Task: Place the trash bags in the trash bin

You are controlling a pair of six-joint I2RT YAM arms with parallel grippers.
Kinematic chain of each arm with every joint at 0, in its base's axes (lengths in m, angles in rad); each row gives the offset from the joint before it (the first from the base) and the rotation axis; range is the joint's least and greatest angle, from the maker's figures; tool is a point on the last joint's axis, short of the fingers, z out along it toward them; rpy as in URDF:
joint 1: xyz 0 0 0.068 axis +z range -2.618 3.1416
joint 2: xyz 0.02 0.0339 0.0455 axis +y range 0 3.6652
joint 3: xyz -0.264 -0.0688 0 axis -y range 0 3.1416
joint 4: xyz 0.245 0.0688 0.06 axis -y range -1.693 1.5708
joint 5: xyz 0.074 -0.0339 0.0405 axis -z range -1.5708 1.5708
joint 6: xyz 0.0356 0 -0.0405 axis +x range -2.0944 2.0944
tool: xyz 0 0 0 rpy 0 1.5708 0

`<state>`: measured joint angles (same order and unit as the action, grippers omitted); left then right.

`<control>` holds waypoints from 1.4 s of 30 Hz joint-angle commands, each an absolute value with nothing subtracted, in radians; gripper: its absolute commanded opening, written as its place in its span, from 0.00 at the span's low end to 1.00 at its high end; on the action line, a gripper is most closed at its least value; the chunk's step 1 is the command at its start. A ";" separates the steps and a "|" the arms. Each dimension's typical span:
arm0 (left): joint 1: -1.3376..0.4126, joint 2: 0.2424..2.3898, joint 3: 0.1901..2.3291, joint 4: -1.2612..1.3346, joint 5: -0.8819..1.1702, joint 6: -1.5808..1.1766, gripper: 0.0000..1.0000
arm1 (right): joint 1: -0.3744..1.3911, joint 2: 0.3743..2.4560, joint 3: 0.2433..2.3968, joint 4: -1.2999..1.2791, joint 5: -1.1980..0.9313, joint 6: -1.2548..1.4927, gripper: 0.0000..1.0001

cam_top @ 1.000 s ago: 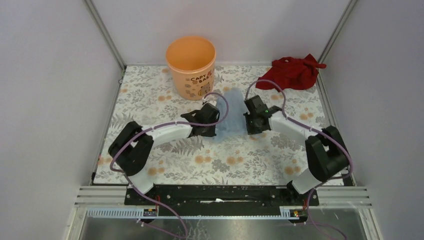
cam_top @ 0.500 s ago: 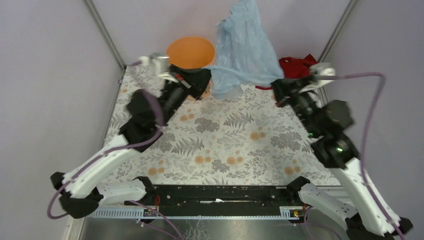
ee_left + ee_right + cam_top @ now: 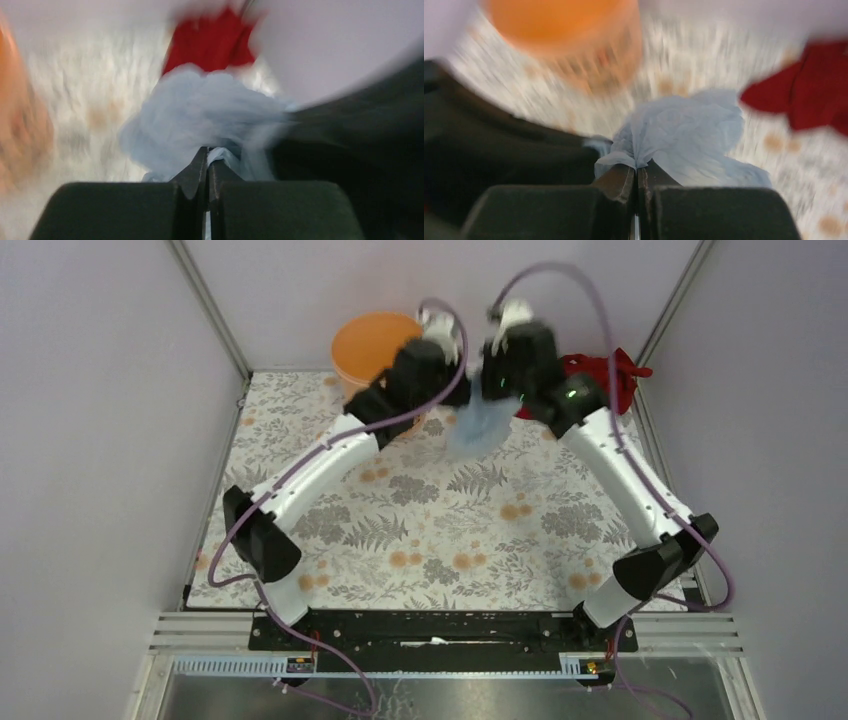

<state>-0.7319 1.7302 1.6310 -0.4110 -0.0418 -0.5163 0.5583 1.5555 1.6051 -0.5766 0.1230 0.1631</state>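
The pale blue trash bag (image 3: pixel 480 420) hangs bunched between both grippers, raised above the table just right of the orange bin (image 3: pixel 368 340). My left gripper (image 3: pixel 455 365) is shut on the bag's film, seen in the left wrist view (image 3: pixel 207 150) with the bag (image 3: pixel 200 115) hanging beyond it. My right gripper (image 3: pixel 490 370) is shut on the bag too, seen in the right wrist view (image 3: pixel 638 169) with the bag (image 3: pixel 689 130) below and the blurred bin (image 3: pixel 569 30) up left. The two grippers are close together. The left arm hides part of the bin.
A dark red cloth (image 3: pixel 600 380) lies at the back right of the floral table (image 3: pixel 450 530), also in the left wrist view (image 3: pixel 212 42) and right wrist view (image 3: pixel 809 95). Grey walls and metal corner posts (image 3: pixel 215 315) close in the back.
Both arms swung inward from a wide spread; the grippers now sit close together by the bin. The bag, spread high half a second ago, now hangs bunched lower. Wrist views are motion-blurred.
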 commanded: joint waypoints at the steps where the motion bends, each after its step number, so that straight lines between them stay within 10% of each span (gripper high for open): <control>1: -0.939 1.585 2.110 -0.289 -0.075 -0.173 0.00 | 0.560 1.528 2.228 -0.753 0.176 0.094 0.00; 6: -1.020 1.253 1.268 0.184 -0.297 -0.261 0.00 | 0.560 1.095 1.437 -0.149 -0.111 0.139 0.01; 11: -0.889 1.397 0.873 -0.099 -0.310 -0.655 0.00 | 0.561 1.098 0.772 -0.050 -0.054 0.328 0.00; 19: -0.888 1.469 1.120 -0.197 -0.216 -0.550 0.00 | 0.557 1.332 1.143 -0.394 -0.022 0.207 0.03; 31: -0.795 1.253 0.894 -0.183 -0.026 -0.626 0.00 | 0.556 1.193 0.927 -0.426 0.035 0.225 0.94; 42: -0.665 1.134 0.736 -0.154 0.116 -0.748 0.00 | 0.556 1.065 0.791 -0.507 0.061 0.369 1.00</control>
